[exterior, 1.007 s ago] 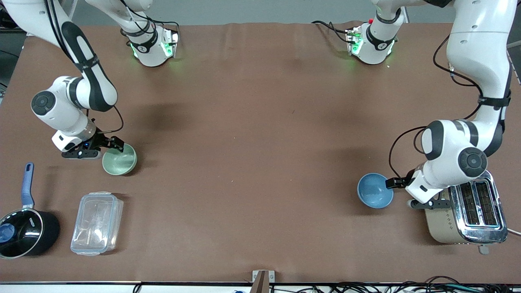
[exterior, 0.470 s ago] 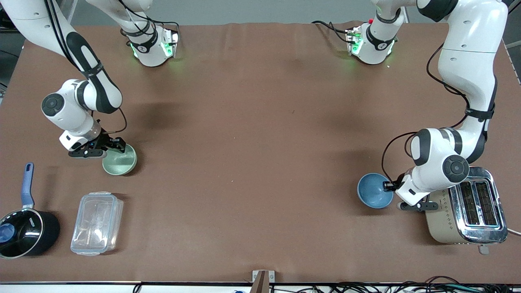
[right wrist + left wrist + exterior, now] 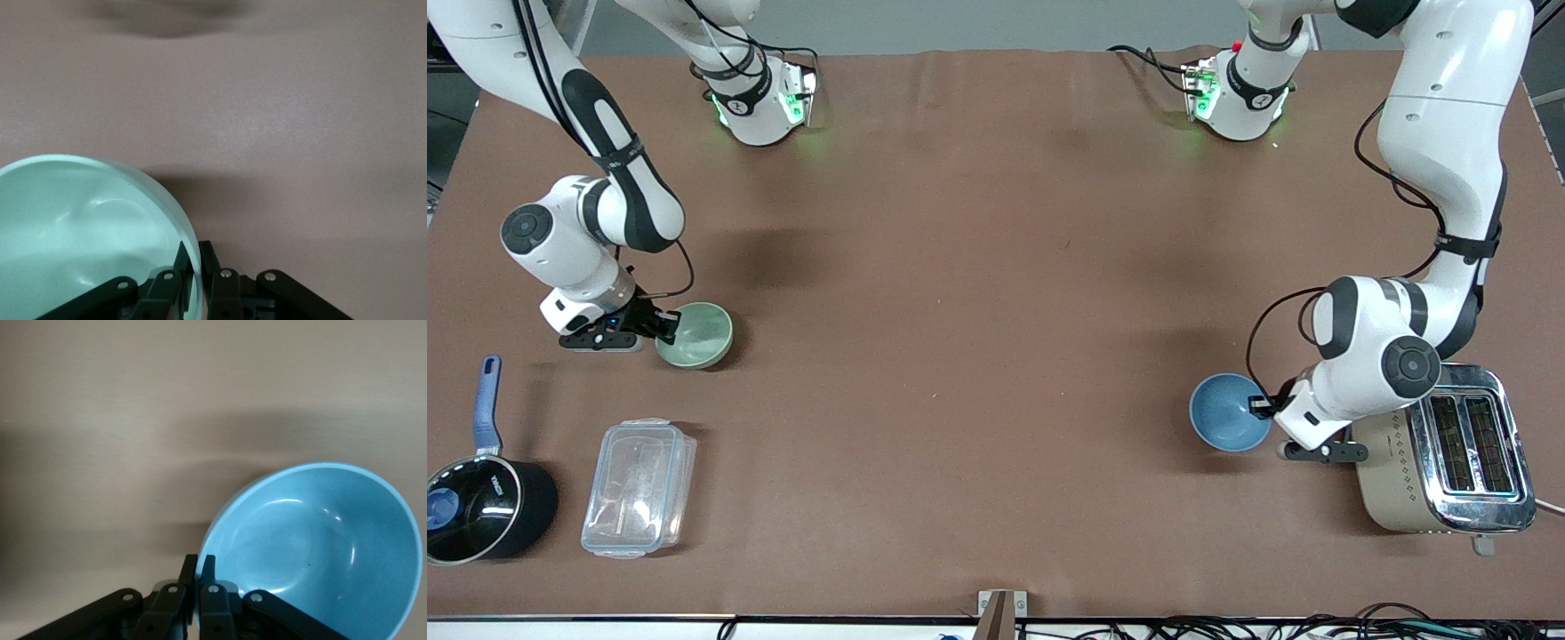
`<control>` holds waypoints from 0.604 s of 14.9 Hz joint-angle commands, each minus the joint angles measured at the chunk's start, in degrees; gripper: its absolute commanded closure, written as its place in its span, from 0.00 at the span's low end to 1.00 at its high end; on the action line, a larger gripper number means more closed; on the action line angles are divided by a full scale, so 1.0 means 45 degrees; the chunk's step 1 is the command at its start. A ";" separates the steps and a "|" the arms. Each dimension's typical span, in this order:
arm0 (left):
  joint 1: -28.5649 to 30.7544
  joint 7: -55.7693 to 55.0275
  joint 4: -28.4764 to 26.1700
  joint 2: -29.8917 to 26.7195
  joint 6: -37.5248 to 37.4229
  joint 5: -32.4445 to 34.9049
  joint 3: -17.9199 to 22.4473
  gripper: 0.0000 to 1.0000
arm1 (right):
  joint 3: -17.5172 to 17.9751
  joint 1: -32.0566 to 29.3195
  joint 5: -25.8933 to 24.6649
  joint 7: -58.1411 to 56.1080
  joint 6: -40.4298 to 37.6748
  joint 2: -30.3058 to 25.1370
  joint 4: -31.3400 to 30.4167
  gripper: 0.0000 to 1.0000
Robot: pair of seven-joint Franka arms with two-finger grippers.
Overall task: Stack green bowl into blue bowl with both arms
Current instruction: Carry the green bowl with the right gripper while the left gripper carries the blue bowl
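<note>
The pale green bowl [image 3: 695, 334] sits on the brown table near the right arm's end. My right gripper [image 3: 665, 325] is closing on its rim, one finger inside and one outside, as the right wrist view shows [image 3: 197, 257] with the green bowl [image 3: 73, 227]. The sky-blue bowl [image 3: 1229, 412] is held beside the toaster near the left arm's end. My left gripper [image 3: 1261, 407] is shut on its rim; the left wrist view shows the gripper [image 3: 199, 568] and the blue bowl [image 3: 320, 540].
A chrome toaster [image 3: 1449, 462] stands close to the left gripper. A clear plastic container [image 3: 639, 487] and a black saucepan with a blue handle [image 3: 476, 493] sit nearer the front camera than the green bowl. The brown table [image 3: 978, 311] lies open between the bowls.
The left gripper has closed on the blue bowl, and the right gripper is closing on the green bowl. The blue bowl moved slightly toward the table's middle. The green bowl shifted a little as the right gripper came down.
</note>
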 commanded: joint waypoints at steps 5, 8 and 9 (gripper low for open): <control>-0.0724 -0.3932 0.0331 -0.1015 -0.1582 0.0036 -0.2292 1.00 | 0.0370 0.0619 0.0637 0.1687 -0.7863 -0.0794 0.4234 1.00; -0.2558 -0.5690 0.0798 -0.0841 -0.1562 0.0036 -0.2274 1.00 | 0.0351 0.1498 0.0757 0.3070 -0.8455 -0.0813 0.4844 1.00; -0.3183 -0.6393 0.1090 -0.0511 -0.1504 0.0036 -0.2274 1.00 | 0.0351 0.1868 0.0757 0.3540 -0.8494 -0.0832 0.4884 1.00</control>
